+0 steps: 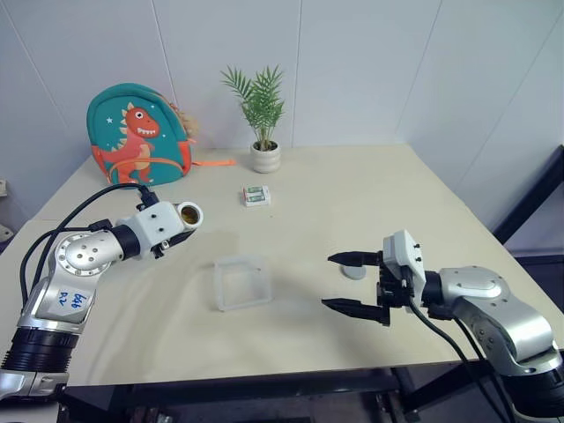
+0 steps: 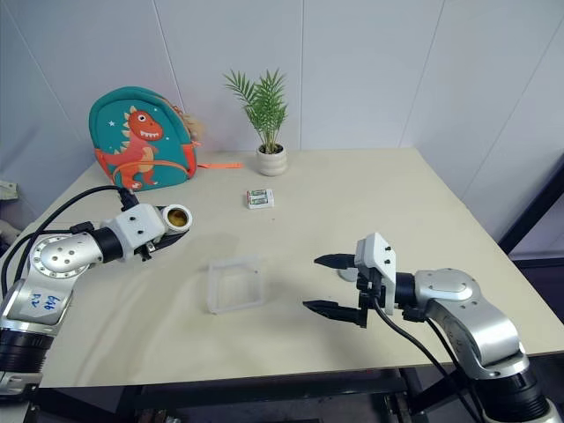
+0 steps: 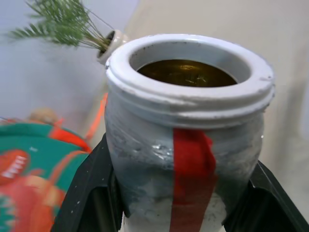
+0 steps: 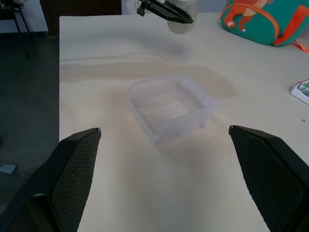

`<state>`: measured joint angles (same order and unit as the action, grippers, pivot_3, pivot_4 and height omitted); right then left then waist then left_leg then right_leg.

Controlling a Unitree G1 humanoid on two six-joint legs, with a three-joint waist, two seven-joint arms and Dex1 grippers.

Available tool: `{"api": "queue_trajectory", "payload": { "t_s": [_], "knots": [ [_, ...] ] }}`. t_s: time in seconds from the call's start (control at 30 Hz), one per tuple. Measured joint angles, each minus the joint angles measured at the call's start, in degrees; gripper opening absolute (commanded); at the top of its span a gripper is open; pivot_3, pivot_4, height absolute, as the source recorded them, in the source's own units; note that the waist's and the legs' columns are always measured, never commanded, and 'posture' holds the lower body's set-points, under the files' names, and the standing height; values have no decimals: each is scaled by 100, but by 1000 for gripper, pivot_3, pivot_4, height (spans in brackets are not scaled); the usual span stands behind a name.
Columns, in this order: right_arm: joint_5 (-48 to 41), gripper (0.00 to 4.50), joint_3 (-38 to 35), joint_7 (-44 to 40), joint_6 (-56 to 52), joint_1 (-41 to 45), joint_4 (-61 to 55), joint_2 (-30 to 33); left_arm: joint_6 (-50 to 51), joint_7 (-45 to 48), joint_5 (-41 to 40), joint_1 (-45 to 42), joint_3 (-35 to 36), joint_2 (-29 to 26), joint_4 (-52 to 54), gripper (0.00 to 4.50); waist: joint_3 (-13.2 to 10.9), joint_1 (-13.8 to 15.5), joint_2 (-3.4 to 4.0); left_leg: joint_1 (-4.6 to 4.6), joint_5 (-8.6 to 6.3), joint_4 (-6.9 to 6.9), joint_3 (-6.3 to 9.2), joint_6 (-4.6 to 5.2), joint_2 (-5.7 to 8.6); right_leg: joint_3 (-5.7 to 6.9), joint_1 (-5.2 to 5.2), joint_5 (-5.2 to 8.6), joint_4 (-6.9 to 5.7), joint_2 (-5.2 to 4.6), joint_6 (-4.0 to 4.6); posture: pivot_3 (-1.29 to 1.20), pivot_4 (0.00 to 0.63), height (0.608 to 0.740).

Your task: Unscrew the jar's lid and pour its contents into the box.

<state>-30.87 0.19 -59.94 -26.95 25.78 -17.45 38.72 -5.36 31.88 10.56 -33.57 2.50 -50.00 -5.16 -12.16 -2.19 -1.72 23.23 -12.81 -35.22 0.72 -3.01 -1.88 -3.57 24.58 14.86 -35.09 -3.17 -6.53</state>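
Jar [image 1: 188,214] in our clamped left gripper [image 1: 173,231] is upright, open mouth facing up, above the beige table [image 1: 370,203]; right gripper [image 1: 351,282] gapes empty.

jar's [image 3: 186,140] base behind pincer fingers [image 3: 87,198]

Silver arms, black cables, claws

Plain office room: beige table [image 1: 370,203], white walls [image 1: 352,62].
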Motion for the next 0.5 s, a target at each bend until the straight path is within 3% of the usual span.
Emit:
{"api": "queue_trajectory", "payload": {
  "t_s": [0.27,0.5],
  "knots": [
    [163,4483,236,197,202,323,397,-548,-2089,-2465,3556,-71,-981,-633,223,2010,0,58,0,0,0,1,-4,0,1,0,0,-3,-1,-2,-4,0,150,740],
    [277,4483,378,395,224,478,525,-921,-2335,-4139,5702,-290,-1726,-599,240,2010,1,47,0,-4,-1,1,-4,1,2,0,2,-4,-22,-3,-7,0,150,740]
  ]
}}
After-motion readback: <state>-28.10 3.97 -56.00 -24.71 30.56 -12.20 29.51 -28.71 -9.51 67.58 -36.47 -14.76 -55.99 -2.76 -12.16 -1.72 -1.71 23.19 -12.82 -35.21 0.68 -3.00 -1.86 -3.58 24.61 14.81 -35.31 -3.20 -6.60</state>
